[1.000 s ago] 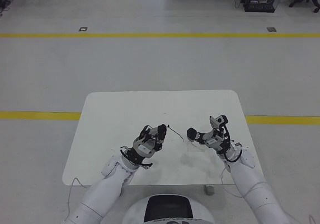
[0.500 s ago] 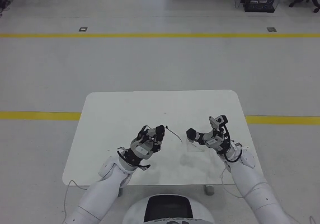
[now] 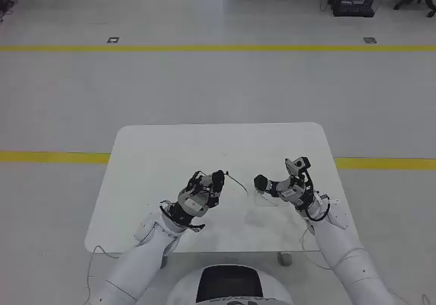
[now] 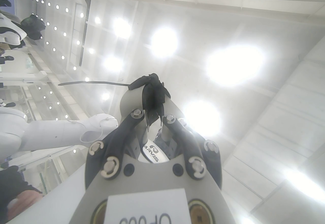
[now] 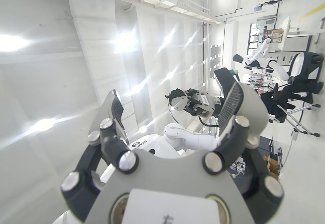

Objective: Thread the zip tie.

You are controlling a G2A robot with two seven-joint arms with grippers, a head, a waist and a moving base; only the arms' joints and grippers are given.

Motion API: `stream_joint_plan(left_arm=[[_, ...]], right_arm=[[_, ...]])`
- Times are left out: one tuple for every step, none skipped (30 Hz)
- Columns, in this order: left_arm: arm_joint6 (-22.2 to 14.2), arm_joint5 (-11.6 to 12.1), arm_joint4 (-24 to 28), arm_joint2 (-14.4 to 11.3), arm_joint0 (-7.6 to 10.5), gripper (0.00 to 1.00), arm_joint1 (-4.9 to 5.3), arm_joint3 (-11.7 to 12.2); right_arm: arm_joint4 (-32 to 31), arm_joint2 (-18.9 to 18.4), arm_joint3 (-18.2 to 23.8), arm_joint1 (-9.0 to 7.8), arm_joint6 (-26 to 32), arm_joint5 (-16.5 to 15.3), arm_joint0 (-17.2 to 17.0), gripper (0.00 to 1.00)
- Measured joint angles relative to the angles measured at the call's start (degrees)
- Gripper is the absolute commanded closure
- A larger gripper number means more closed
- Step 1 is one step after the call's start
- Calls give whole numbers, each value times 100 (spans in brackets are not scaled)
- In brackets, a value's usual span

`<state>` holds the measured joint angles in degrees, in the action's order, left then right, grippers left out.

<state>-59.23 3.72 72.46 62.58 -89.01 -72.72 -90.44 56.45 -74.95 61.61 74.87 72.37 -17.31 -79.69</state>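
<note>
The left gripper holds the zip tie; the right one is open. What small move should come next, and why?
Probably bring the right gripper toward the free tail of the zip tie and close on it. The left gripper is shut on the tie's bunched end, the tail sticks out toward the right arm, and the right jaws stand wide open and empty.

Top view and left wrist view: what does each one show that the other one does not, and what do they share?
Top view: the table under the arms, and the open right hand facing the left hand across a gap. Left wrist view: ceiling lights, and from close by the fingers shut on the bunched black part of the zip tie. Both: the left hand holding the tie, with its thin tail sticking out free.
</note>
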Motion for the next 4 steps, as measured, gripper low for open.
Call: stream_joint_plan(left_arm=[[0,0,0,0,0,100,0,0],[0,0,0,0,0,100,0,0],[0,0,0,0,0,100,0,0],[0,0,0,0,0,100,0,0]], right_arm=[[0,0,0,0,0,0,0,0],[0,0,0,0,0,0,0,0],[0,0,0,0,0,0,0,0],[0,0,0,0,0,0,0,0]])
